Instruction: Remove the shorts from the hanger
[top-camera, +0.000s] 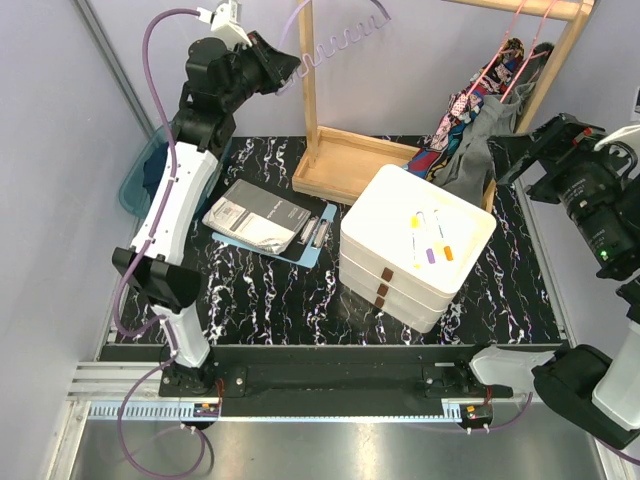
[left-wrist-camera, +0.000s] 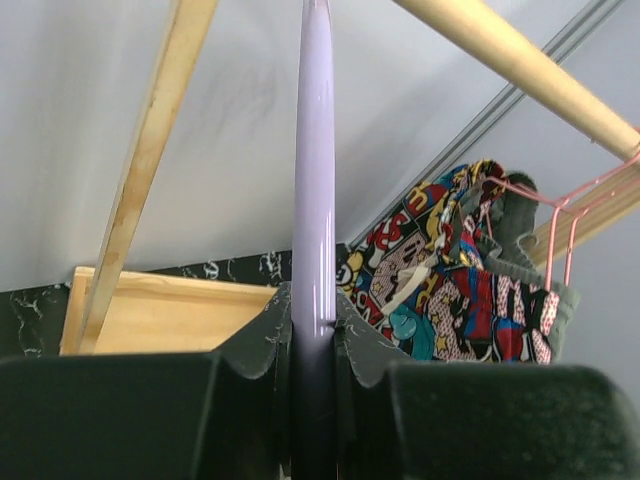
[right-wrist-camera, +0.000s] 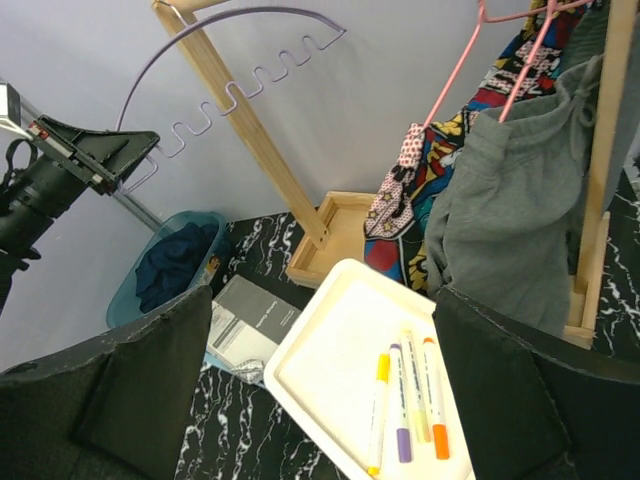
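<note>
My left gripper (top-camera: 285, 68) (left-wrist-camera: 315, 320) is raised at the rack's left post, shut on a bare lavender hanger (top-camera: 340, 40) (left-wrist-camera: 316, 200) (right-wrist-camera: 240, 90). The navy shorts (right-wrist-camera: 175, 262) lie in a blue bin (top-camera: 135, 190) at the left. The graffiti-print shorts (top-camera: 470, 105) (left-wrist-camera: 440, 290) (right-wrist-camera: 440, 180) and the grey shorts (top-camera: 478, 145) (right-wrist-camera: 515, 220) hang on pink hangers (right-wrist-camera: 500, 60) at the rack's right end. My right gripper (top-camera: 515, 155) (right-wrist-camera: 320, 400) is open and empty, just right of the grey shorts.
The wooden rack (top-camera: 345, 160) stands at the back of the black marbled table. A stack of white trays (top-camera: 380, 225) holding several markers (right-wrist-camera: 405, 400) sits at centre right. A grey booklet (top-camera: 260, 220) lies on a blue clipboard to its left.
</note>
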